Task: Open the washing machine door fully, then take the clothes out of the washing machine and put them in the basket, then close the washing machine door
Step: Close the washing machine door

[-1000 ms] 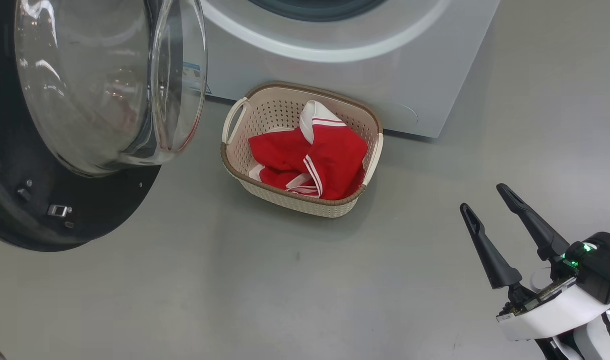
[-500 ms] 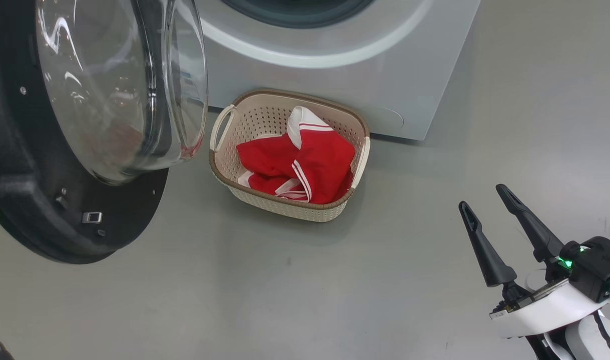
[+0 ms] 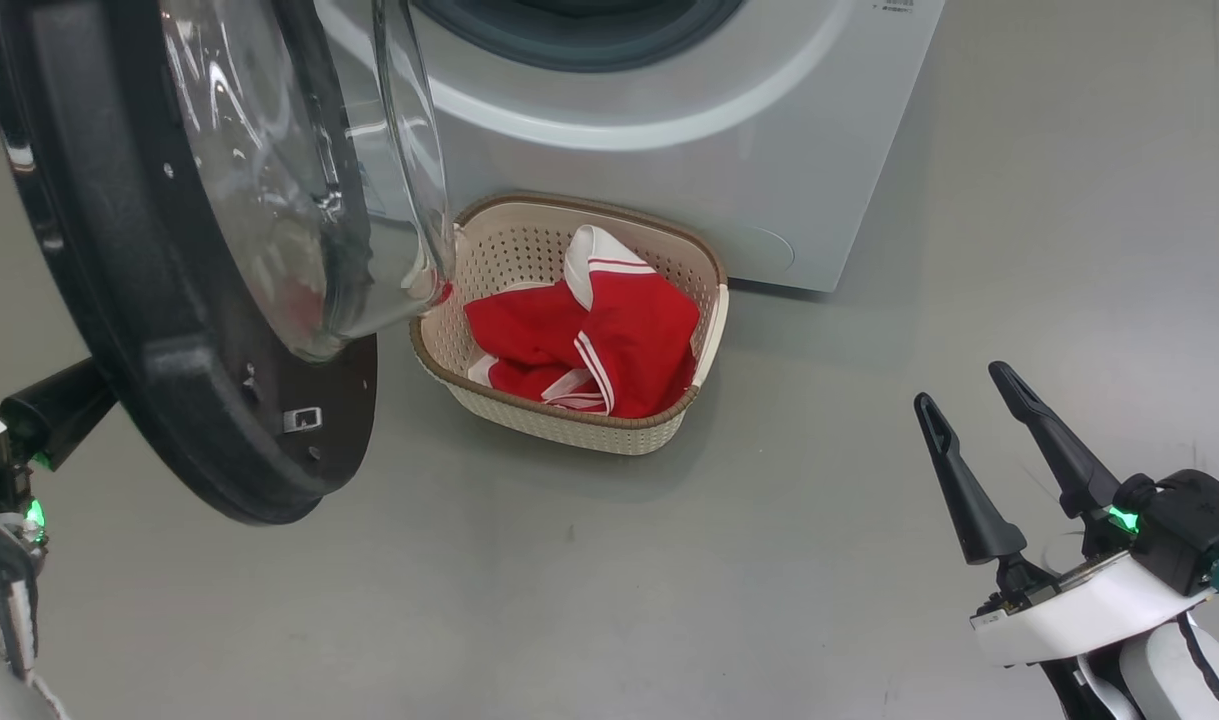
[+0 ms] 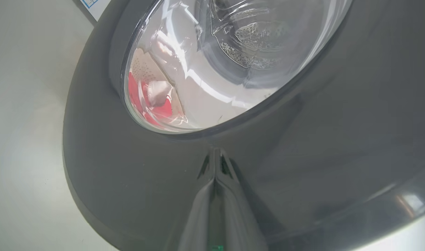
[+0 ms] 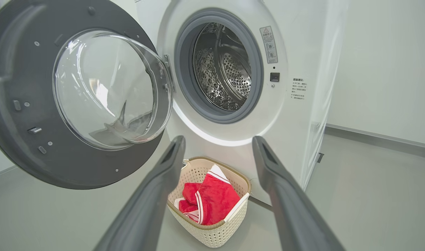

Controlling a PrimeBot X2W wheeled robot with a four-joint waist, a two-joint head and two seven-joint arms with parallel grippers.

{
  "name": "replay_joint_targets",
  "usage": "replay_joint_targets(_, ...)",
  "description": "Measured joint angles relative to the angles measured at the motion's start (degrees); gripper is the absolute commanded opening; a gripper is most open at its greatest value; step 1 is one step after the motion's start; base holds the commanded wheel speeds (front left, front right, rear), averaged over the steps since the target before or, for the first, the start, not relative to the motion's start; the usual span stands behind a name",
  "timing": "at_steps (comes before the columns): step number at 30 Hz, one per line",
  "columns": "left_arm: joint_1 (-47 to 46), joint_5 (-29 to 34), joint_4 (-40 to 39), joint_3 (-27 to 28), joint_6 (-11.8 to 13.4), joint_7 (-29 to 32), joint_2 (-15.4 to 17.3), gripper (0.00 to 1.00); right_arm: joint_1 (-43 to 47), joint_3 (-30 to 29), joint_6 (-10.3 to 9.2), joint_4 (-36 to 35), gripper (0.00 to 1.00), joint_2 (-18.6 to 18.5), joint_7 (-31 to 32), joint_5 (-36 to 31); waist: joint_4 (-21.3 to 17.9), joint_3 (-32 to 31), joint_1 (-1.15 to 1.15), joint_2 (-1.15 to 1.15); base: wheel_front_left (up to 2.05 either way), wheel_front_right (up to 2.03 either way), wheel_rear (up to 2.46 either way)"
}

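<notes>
While the door (image 3: 119, 330) swings toward the machine: left gripper (image 4: 215, 164) has its fingers pressed together, holding nothing, tips against the door's glossy outer face just below the glass bowl (image 4: 233, 62).
Change: door stands nearer the washing machine (image 3: 669, 150) than a second ago; in the head view the bowl now covers the basket's left end. The head camera has shifted too, so part of that is the view.
Also new: a dark finger of the left gripper has come into the head view at lower left, behind the door.
Right gripper (image 3: 961, 388): jaws wide, empty, over bare floor (image 3: 669, 580), well right of the basket.
Clothes (image 3: 589, 340): red with white stripes, bunched inside the basket (image 3: 569, 435), which sits on the floor just before the machine's front.
Drum (image 5: 226, 69): bare metal, no cloth seen in the right wrist view.
Meaning: unloading looks done; closing is the step in hand, roughly mid-swing.
Risk: door's lower edge passes near the basket; cannot tell whether it clears. Closed fingertips may slide on the glossy face.
</notes>
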Motion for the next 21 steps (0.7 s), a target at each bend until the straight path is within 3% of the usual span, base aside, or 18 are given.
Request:
replay_joint_targets(9, 4.05, -10.26, -1.71, -9.38, 1.26, -5.82, 0.11, 0.00, 0.01, 0.02, 0.00, 0.71, 1.00, 0.57, 0.00, 0.00, 0.16, -1.25, 0.00, 0.00, 0.00, 0.00, 0.00)
replay_joint_targets(21, 8.43, -17.89, -3.72, -20.02, 1.52, -17.55, 0.30, 0.00, 0.01, 0.27, 0.00, 0.76, 1.00, 1.23, 0.00, 0.00, -0.41, -1.33, 0.00, 0.00, 0.00, 0.00, 0.00)
